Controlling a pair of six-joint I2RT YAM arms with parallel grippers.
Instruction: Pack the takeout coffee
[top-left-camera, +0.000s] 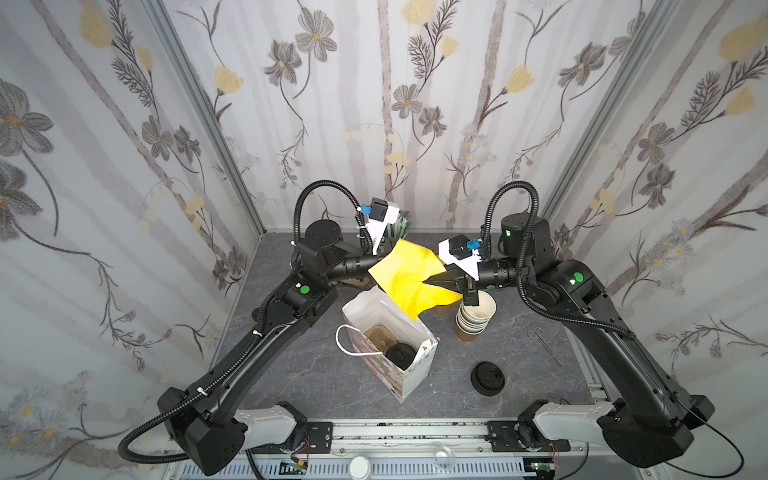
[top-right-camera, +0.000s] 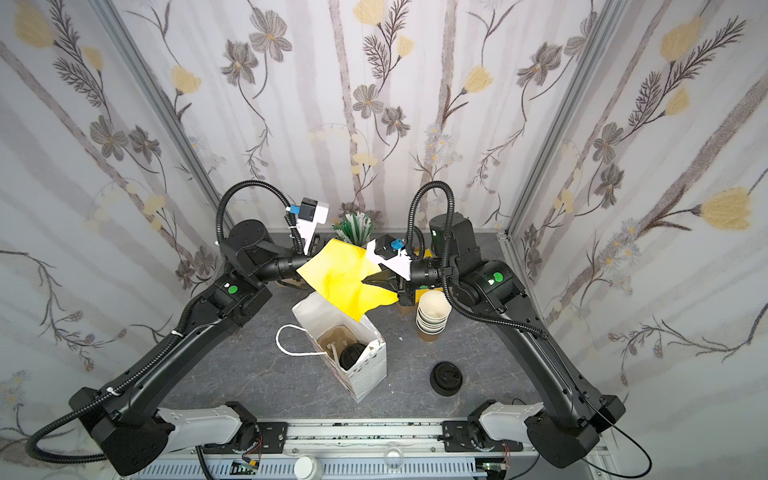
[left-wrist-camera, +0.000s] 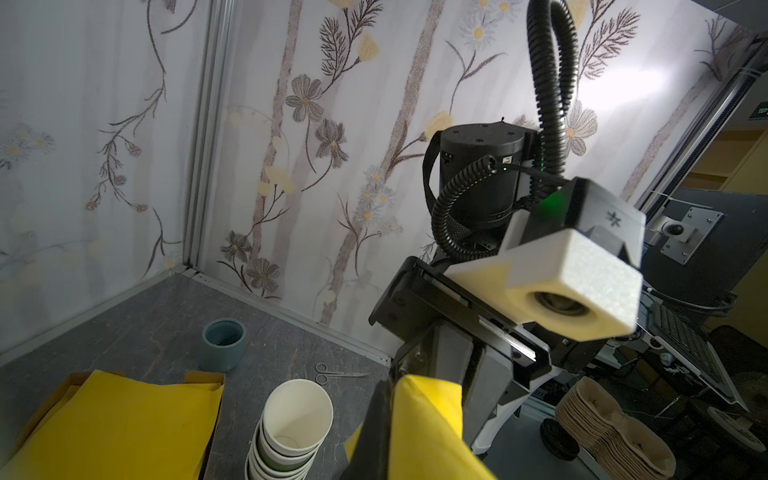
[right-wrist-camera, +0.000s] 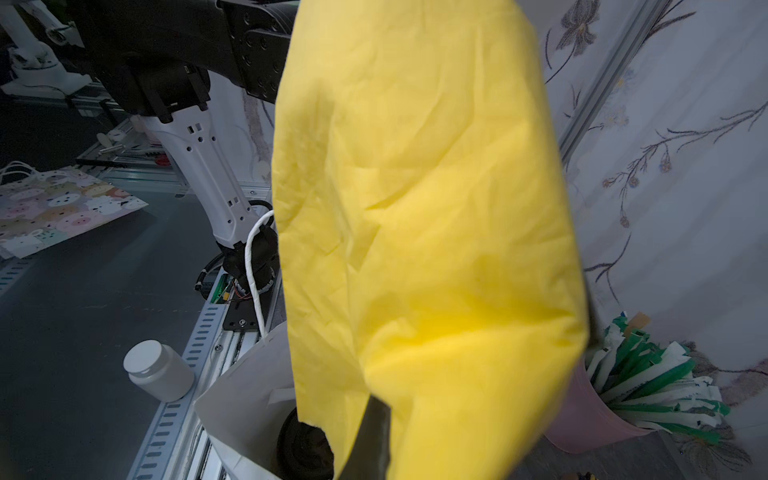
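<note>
The lidded coffee (top-left-camera: 401, 353) sits inside the bag (top-left-camera: 415, 374), the right gripper (top-left-camera: 428, 283) pinches a yellow sheet (top-left-camera: 405, 278) above it, not yet tucked in, and I can't tell the left gripper (left-wrist-camera: 376, 424)'s hold.

Both arms come in from the near corners, elbows out wide, wrists facing each other mid-table. My right gripper (top-left-camera: 430, 283) lies roughly level and points left, its 2 fingers pinched tight on a yellow sheet (top-left-camera: 409, 270). My left gripper (left-wrist-camera: 380, 424) sits behind that sheet, and honestly I can't tell how its jaws stand.
</note>
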